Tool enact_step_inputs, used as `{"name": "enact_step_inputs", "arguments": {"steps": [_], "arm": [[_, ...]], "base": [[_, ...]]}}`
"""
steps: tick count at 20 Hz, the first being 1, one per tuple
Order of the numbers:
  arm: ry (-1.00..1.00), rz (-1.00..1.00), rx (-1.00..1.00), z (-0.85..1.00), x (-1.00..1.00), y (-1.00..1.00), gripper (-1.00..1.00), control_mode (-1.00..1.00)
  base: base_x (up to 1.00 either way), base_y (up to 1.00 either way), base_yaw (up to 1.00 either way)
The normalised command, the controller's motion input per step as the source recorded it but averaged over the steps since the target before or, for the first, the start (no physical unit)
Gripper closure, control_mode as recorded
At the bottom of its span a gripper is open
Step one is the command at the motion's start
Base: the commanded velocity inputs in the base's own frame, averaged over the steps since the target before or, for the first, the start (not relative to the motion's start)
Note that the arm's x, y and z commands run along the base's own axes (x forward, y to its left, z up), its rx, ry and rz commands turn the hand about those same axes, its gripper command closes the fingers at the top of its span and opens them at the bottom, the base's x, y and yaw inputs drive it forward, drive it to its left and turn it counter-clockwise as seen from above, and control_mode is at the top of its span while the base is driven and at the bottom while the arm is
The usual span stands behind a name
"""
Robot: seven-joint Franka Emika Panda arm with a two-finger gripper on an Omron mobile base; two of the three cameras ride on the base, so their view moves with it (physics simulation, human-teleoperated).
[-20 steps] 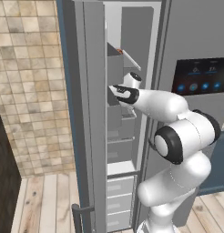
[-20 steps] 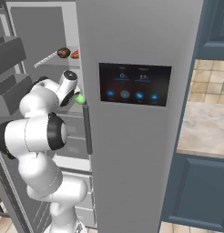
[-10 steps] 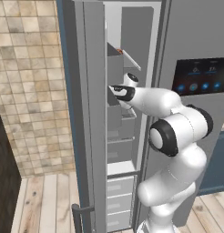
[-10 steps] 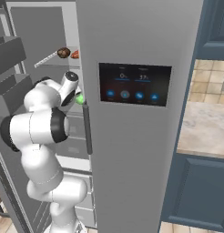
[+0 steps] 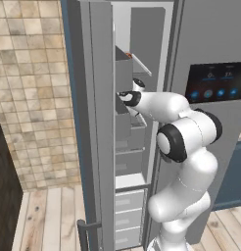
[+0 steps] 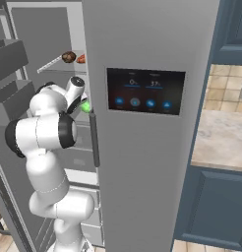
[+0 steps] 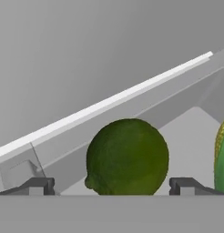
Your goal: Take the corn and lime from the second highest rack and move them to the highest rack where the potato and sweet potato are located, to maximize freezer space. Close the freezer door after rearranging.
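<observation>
The white arm rises from its base, bends at a dark elbow joint and reaches level into the open freezer, wrist buried between the shelves at dispenser height. Seen along the hand, the gripper stands with its two dark fingertips spread wide, one on each side of the lime, which sits between them without visible contact. The lime rests on the floor of the second highest rack, close behind its pale front rail. The corn lies just to one side, cut off by the frame edge. From the right, the lime glows green beside the wrist; above it, the potato and sweet potato sit on the highest rack. The freezer door stands open.
</observation>
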Motion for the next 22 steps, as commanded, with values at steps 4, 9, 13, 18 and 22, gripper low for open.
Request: {"name": "enact_step_inputs", "arguments": {"steps": [4, 9, 13, 18, 22], "arm": [[0.00, 0.00, 0.02, -0.18, 0.24, 0.00, -1.00, -1.00], [0.00, 0.00, 0.04, -0.16, 0.17, 0.00, -1.00, -1.00], [0.00, 0.00, 0.07, -0.17, 0.06, 0.06, -1.00, -1.00], [0.00, 0.00, 0.03, -0.16, -0.15, 0.24, -1.00, -1.00], [-0.01, 0.00, 0.02, -0.15, -0.14, 0.21, -1.00, -1.00]], "base": [[0.00, 0.00, 0.00], [0.00, 0.00, 0.00], [0.00, 0.00, 0.00], [0.00, 0.00, 0.00], [0.00, 0.00, 0.00]]}}
